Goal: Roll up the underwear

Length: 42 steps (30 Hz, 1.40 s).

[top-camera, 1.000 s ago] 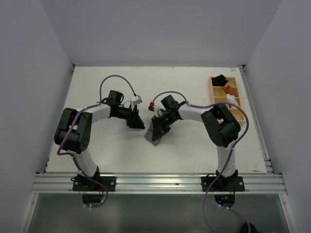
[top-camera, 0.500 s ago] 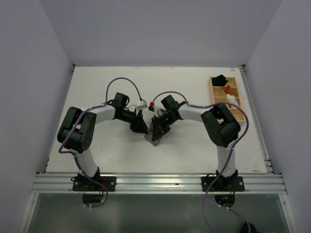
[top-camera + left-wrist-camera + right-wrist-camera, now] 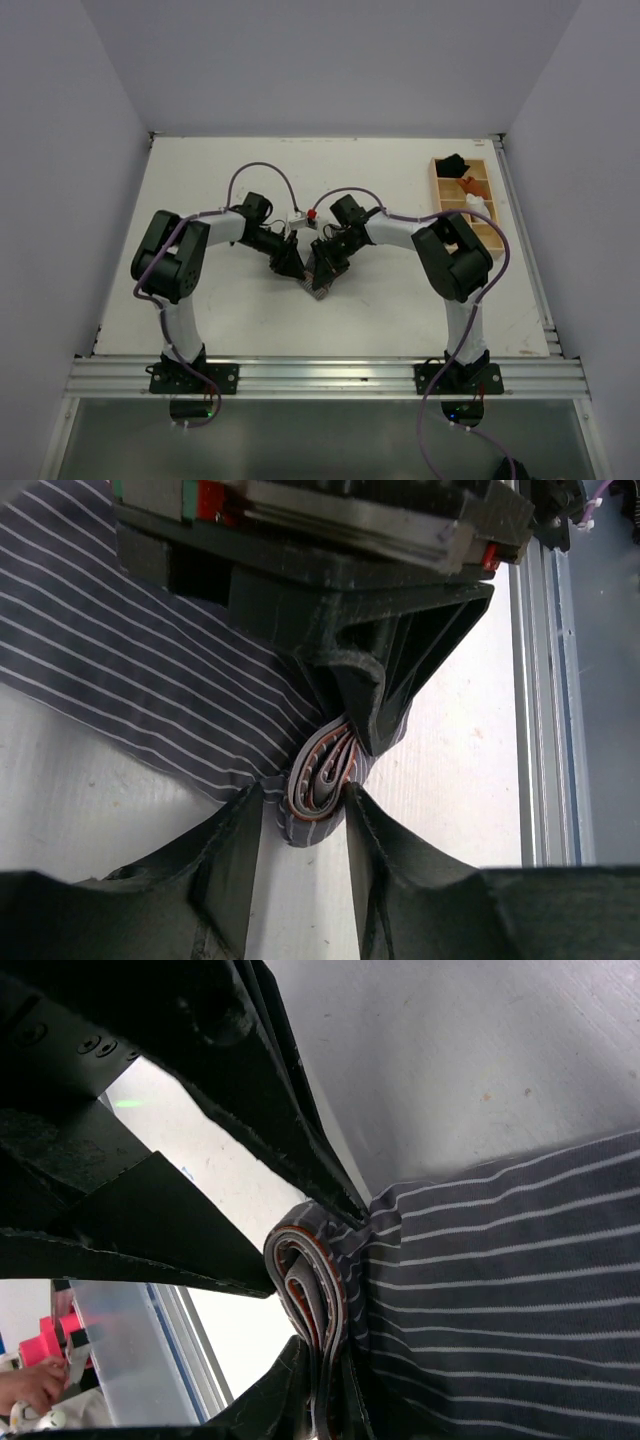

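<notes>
The step in hand looks like the rolling itself. To do it well, the table (image 3: 220, 300) should bear the flat striped part of the underwear (image 3: 150, 660) pulled taut, so that each wrap lands tight and square as the coil turns over it. Both ends of the coil need to advance together; if one side leads, I judge the roll will cone out and slip loose. The right gripper (image 3: 368, 725) is clamped on the rolled end (image 3: 318, 775), pinching the layered coil from above. The left gripper (image 3: 300, 805) has its jaws parted, straddling the same coil with no firm pinch that I can see. It should close before the right one lets go. The underwear lies near the middle of the table, where the two grippers meet: the flat cloth spreads beneath the right gripper, and the coil's end sits between the left fingertips (image 3: 368, 870), touching one and just beside the other
</notes>
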### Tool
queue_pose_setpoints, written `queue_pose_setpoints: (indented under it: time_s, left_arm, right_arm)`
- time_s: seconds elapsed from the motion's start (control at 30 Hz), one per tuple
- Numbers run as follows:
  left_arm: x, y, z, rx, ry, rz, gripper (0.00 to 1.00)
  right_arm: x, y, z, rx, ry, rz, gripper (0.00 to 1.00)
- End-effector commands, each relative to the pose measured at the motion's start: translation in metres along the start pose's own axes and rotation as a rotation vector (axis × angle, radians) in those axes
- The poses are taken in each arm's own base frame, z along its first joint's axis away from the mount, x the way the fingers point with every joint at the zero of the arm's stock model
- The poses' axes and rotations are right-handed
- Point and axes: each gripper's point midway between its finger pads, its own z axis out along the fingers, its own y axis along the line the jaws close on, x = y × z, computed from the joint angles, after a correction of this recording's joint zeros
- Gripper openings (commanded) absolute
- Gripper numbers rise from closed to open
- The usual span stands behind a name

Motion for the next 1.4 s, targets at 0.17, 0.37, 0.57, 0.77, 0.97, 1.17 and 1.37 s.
queue_pose_setpoints:
  time_s: [0.17, 0.37, 0.57, 0.77, 0.97, 1.17, 1.37]
  left_arm:
    - [-0.011, 0.008, 0.006, 0.040, 0.018, 0.044, 0.19]
    - [-0.002, 0.009, 0.014, 0.049, 0.063, 0.018, 0.02]
    - [0.004, 0.016, 0.016, 0.015, 0.100, -0.006, 0.00]
    - [0.005, 0.021, 0.021, -0.002, 0.131, -0.015, 0.00]
    - [0.009, 0.025, 0.023, -0.020, 0.153, -0.019, 0.00]
    - [0.009, 0.027, 0.024, -0.034, 0.162, -0.022, 0.00]
    - [0.012, 0.030, 0.025, -0.048, 0.179, -0.028, 0.00]
  right_arm:
    - [-0.005, -0.002, 0.001, 0.010, 0.019, -0.012, 0.05]
    - [-0.009, -0.007, -0.005, 0.085, -0.008, 0.003, 0.18]
    - [-0.009, -0.012, -0.014, 0.170, -0.052, 0.016, 0.30]
    - [-0.019, -0.010, -0.028, 0.235, -0.137, 0.033, 0.35]
    - [-0.020, -0.007, -0.035, 0.259, -0.177, 0.034, 0.41]
    - [-0.016, -0.009, -0.044, 0.302, -0.228, 0.058, 0.43]
    - [-0.008, -0.016, -0.049, 0.355, -0.257, 0.100, 0.46]
